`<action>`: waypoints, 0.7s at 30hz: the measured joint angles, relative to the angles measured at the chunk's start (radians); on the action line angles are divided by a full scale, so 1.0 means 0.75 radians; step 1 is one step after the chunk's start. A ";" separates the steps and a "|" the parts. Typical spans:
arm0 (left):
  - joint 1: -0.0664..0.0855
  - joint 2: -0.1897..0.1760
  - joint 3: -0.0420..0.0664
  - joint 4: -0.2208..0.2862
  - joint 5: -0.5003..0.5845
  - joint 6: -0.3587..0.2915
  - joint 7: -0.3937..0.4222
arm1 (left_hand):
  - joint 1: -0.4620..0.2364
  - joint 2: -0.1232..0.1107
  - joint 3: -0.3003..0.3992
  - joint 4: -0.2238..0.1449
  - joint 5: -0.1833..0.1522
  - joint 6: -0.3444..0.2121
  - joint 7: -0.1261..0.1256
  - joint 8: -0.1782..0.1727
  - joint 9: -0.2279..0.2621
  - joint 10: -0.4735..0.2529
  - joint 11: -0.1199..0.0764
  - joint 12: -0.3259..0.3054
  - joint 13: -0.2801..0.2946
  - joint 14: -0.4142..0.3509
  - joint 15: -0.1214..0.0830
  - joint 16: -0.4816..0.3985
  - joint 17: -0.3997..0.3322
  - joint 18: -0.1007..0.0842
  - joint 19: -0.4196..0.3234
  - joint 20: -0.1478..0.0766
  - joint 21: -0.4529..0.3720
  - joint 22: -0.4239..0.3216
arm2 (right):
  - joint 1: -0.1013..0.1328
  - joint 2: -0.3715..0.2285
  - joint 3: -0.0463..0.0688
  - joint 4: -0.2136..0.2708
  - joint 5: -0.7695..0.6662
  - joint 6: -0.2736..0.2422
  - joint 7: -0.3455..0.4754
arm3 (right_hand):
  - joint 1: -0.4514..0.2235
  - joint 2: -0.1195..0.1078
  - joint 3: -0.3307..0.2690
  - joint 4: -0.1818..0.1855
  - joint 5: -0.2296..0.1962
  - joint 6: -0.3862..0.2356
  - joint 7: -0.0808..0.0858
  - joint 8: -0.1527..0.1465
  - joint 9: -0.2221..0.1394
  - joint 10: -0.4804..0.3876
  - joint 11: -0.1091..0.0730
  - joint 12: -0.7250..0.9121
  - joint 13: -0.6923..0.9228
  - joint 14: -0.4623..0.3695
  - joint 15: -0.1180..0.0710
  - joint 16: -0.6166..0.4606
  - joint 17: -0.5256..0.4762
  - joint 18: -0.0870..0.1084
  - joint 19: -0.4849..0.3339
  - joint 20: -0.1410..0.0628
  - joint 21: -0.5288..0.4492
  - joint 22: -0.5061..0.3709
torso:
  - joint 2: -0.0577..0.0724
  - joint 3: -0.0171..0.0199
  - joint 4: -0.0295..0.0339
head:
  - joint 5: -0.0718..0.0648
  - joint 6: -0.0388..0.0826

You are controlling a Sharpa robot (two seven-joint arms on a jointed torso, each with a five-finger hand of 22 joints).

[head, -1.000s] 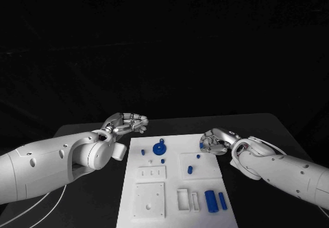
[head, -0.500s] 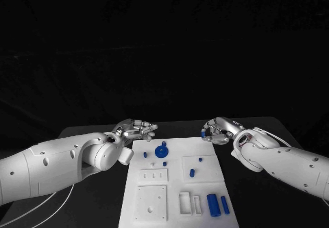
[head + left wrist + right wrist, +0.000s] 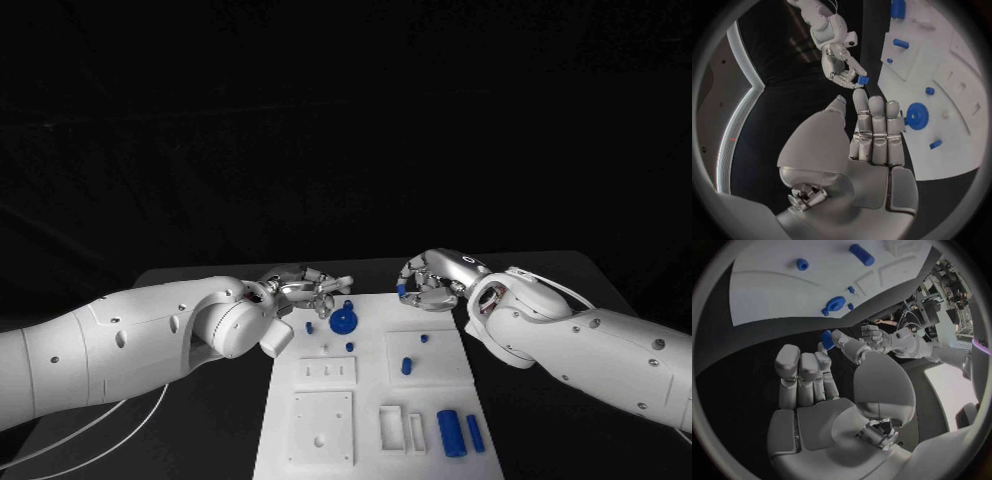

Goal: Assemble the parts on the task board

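The task board (image 3: 325,420), a long white plate, lies in the middle of the black worktop (image 3: 188,275) and reaches toward its near edge. Both hands sit at the board's far end. The right hand (image 3: 428,282) is at the far right corner of the board and pinches a small blue part (image 3: 862,80) between thumb and fingertip, the other fingers curled close beside it; the same part (image 3: 827,339) appears at the fingertips in the right wrist view. The left hand (image 3: 306,285) is at the far left corner of the board, its fingers bent and held side by side, the thumb apart from them, with nothing in its grasp (image 3: 870,135).

On the board, a blue disc with a raised hub (image 3: 343,321) lies near the far end, just beside the left hand. A small blue peg (image 3: 309,326) stands near it toward the board's left edge, and another (image 3: 349,346) just nearer. Two further blue pegs (image 3: 405,365) sit on a raised square toward the right edge. Two blue cylinders (image 3: 450,432) lie side by side near the board's near right corner.
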 measured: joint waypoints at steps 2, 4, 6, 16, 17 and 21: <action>0.000 0.008 0.000 0.003 -0.019 0.009 -0.030 | -0.019 0.000 0.006 -0.001 0.000 0.001 -0.001 -0.005 0.000 -0.009 0.001 0.031 0.028 0.000 -0.009 0.019 0.000 0.000 0.000 0.000 0.017 0.000 | 0.003 0.005 0.000 0.030 -0.021 0.007 -0.027 | 0.000 0.000 0.004 0.004 0.000 0.000 0.000 0.000 0.000 -0.001 -0.001 0.000 0.000 0.002 -0.002 0.000 0.000 0.000 0.000 0.000 0.000 0.000 | -0.002 -0.0005 -0.0004 | 0.003 -0.002; 0.000 0.015 0.000 0.004 -0.032 0.017 -0.054 | -0.025 -0.002 0.016 0.000 0.000 -0.004 -0.005 -0.020 0.000 -0.030 0.004 0.053 0.050 -0.005 -0.014 0.031 -0.001 0.001 0.000 0.000 0.031 0.000 | 0.004 0.013 0.000 0.052 -0.034 0.013 -0.046 | 0.000 0.000 0.010 -0.001 0.000 0.000 0.000 -0.001 0.000 -0.004 -0.004 0.000 0.000 0.003 -0.003 0.000 0.002 0.000 0.001 -0.001 0.000 0.000 | -0.005 -0.0012 -0.0008 | 0.005 -0.005; 0.000 0.022 -0.001 0.006 -0.045 0.025 -0.076 | -0.035 -0.011 0.022 0.002 0.000 -0.029 0.005 -0.037 -0.005 -0.061 0.013 0.056 0.057 -0.023 -0.015 0.030 -0.012 0.009 -0.002 0.000 0.031 0.000 | 0.004 0.025 0.000 0.069 -0.047 0.020 -0.064 | -0.006 -0.006 0.010 -0.001 0.000 -0.001 0.001 -0.001 0.006 -0.004 -0.004 0.000 0.000 0.003 -0.003 0.000 0.002 0.000 0.005 -0.004 0.000 0.000 | -0.007 -0.0018 -0.0014 | 0.007 -0.007; 0.000 0.038 -0.003 0.006 -0.085 0.045 -0.142 | -0.038 -0.014 0.036 0.002 0.000 -0.038 0.013 -0.046 -0.014 -0.077 0.022 0.056 0.065 -0.041 -0.006 0.022 -0.032 0.003 -0.023 0.007 0.031 0.000 | 0.004 0.076 -0.006 0.120 -0.081 0.048 -0.114 | -0.007 -0.007 0.017 -0.001 0.017 -0.001 0.001 -0.005 0.005 -0.004 -0.004 0.000 0.001 0.000 -0.006 0.000 0.003 0.000 0.005 -0.004 0.005 0.000 | -0.013 -0.0043 -0.0014 | 0.013 -0.015; 0.000 0.038 -0.003 0.006 -0.088 0.046 -0.146 | -0.038 -0.014 0.036 0.002 0.000 -0.038 0.013 -0.046 -0.014 -0.080 0.024 0.056 0.065 -0.041 -0.006 0.022 -0.033 -0.004 -0.023 0.007 0.031 0.000 | 0.004 0.079 -0.008 0.122 -0.083 0.051 -0.117 | -0.007 -0.007 0.017 -0.001 0.017 -0.001 0.002 -0.005 0.005 -0.004 -0.004 0.000 0.001 0.000 -0.006 0.000 0.003 0.000 0.005 -0.004 0.005 0.000 | -0.013 -0.0046 -0.0012 | 0.013 -0.016; 0.000 0.038 -0.003 0.004 -0.094 0.048 -0.158 | -0.043 -0.019 0.036 0.001 0.000 -0.038 0.013 -0.046 -0.014 -0.086 0.022 0.056 0.066 -0.046 -0.002 0.022 -0.037 -0.004 -0.030 0.009 0.031 0.000 | 0.004 0.084 -0.012 0.127 -0.089 0.060 -0.122 | -0.012 -0.012 0.017 -0.001 0.017 -0.002 0.002 -0.005 0.003 -0.004 -0.004 0.000 0.001 0.000 -0.006 0.000 0.003 0.000 0.005 -0.004 0.005 0.000 | -0.013 -0.0054 -0.0013 | 0.019 -0.017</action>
